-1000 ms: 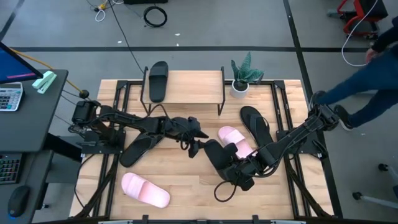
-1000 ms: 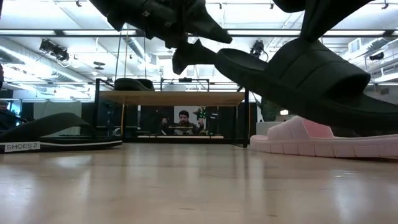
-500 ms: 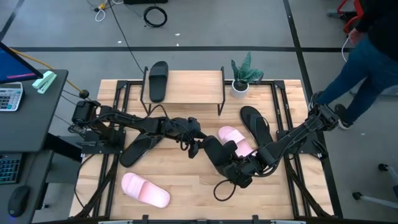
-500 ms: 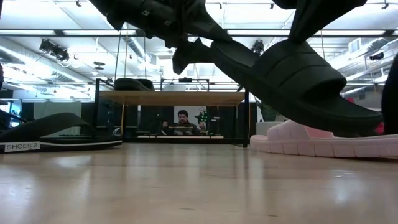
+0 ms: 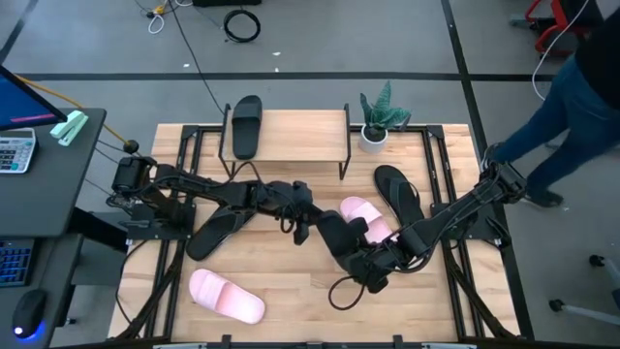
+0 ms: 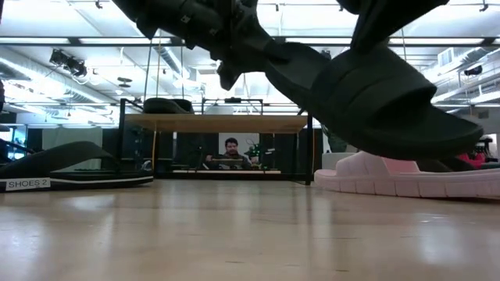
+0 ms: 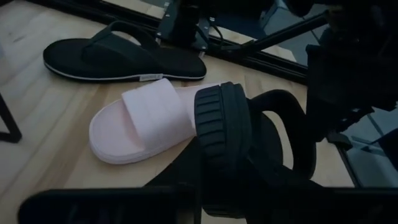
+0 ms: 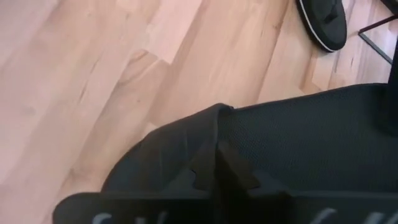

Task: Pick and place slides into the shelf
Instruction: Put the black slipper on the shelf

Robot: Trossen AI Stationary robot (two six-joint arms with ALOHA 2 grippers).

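Tools both pinch the black slide (image 5: 341,244) mid-air, so my left tool (image 5: 308,219) must grip firmly before my right tool (image 5: 373,264) lets go.

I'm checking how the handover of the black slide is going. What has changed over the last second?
The left hand, open beside the black slide a second ago, has closed onto its end. The right hand still holds the other end, and the slide stays lifted off the table, now tipped slightly. A person beside the table has walked on. The shelf and other slides stay put.
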